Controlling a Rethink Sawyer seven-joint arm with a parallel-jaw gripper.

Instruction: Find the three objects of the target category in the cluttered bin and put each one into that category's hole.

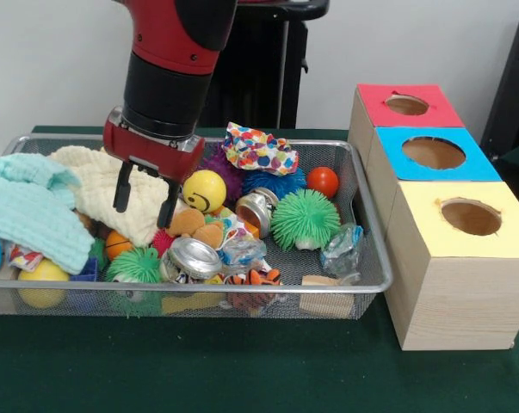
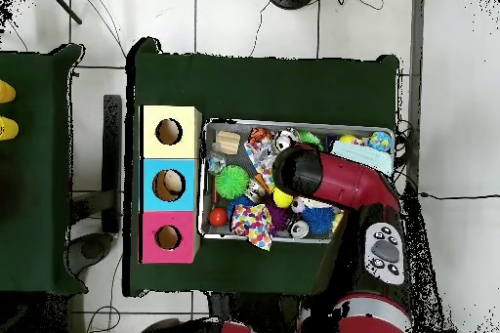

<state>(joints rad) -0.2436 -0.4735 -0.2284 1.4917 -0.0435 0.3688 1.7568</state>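
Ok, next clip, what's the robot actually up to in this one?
The Sawyer arm is reaching into the wire bin of clutter. Its end effector hangs open and empty over the cream cloth, beside the yellow smiley ball. The red, blue and yellow boxes with holes stand beside the bin.

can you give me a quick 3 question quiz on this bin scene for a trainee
1. True or false: the hand is open and holds nothing.
2. Which box stands nearest the camera in the front view? A) red B) blue C) yellow
3. Fill in: the yellow smiley ball lies just beside the hand, in the wire ____.

Key
1. True. Its two fingers hang apart above the cream cloth, with nothing between them.
2. C. The yellow box is in front, the blue box behind it and the red box farthest back.
3. bin.
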